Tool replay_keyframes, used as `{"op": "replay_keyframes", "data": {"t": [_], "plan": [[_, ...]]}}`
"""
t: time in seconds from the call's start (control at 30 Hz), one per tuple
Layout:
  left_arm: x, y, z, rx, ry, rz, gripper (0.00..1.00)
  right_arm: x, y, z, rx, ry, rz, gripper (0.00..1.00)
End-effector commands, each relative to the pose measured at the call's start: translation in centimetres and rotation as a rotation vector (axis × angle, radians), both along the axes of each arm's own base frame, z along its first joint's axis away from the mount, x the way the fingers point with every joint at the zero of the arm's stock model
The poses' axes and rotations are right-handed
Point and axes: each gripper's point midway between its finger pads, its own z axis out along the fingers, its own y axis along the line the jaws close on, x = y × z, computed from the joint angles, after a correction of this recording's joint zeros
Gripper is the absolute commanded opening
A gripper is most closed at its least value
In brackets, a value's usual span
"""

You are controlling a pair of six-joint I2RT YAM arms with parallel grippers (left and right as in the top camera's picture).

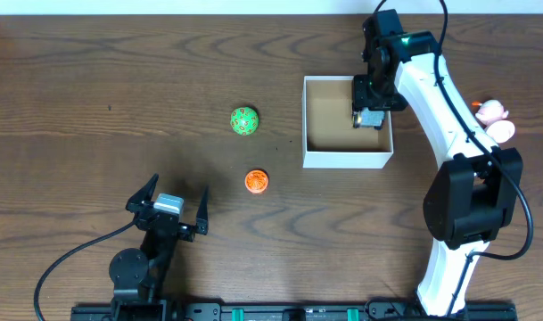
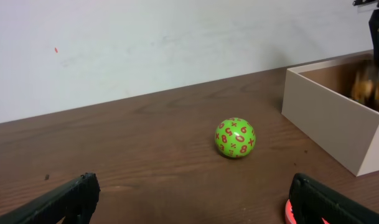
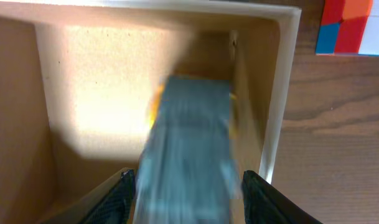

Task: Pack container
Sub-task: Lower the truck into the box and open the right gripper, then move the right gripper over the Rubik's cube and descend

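Note:
The container (image 1: pixel 347 160) is a square white-walled box with a brown inside, right of the table's middle; it also shows in the left wrist view (image 2: pixel 329 124) and the right wrist view (image 3: pixel 289 93). My right gripper (image 1: pixel 371 109) hangs over its far right corner, jaws (image 3: pixel 188 186) spread. A blurred grey-blue block with a yellow-orange edge (image 3: pixel 189 137) lies between and below the jaws, inside the container (image 1: pixel 370 119), with small gaps to both fingers. My left gripper (image 1: pixel 179 187) is open and empty at the front left (image 2: pixel 192 193).
A green ball with red digits (image 1: pixel 244 121) (image 2: pixel 235 137) and an orange disc (image 1: pixel 257 181) (image 2: pixel 290 211) lie on the wood left of the container. Pink toys (image 1: pixel 494 116) sit at the right edge. A red, blue and orange thing (image 3: pixel 348 25) lies right of the container.

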Motion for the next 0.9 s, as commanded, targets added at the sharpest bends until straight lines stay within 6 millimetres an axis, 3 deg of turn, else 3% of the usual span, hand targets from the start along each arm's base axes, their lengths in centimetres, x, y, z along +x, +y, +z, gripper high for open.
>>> {"op": "replay_keyframes", "data": {"t": [0.0,0.47,0.57,0.67,0.8,0.87], "plan": [[-0.1,-0.1,-1.6,0.015,0.042,-0.007,0.98,0.1,-0.6,-0.5,-0.019,0.008,-0.008,0.58],[-0.1,-0.1,-1.6,0.015,0.042,-0.007,0.98,1.2,-0.4,-0.1,-0.010,-0.038,-0.004,0.64],[-0.1,-0.1,-1.6,0.015,0.043,-0.008,0.98,2.2,-0.4,1.6,-0.008,-0.082,0.021,0.68],[-0.1,-0.1,-1.6,0.015,0.043,-0.008,0.98,3.6,-1.2,4.7,-0.013,-0.147,0.050,0.78],[-0.1,-0.1,-1.6,0.015,0.042,-0.008,0.98,5.3,-4.7,9.1,-0.077,-0.240,0.047,0.89],[-0.1,-0.1,-1.6,0.015,0.043,-0.007,0.98,5.9,-6.7,10.1,-0.102,-0.266,0.071,0.89]]}}
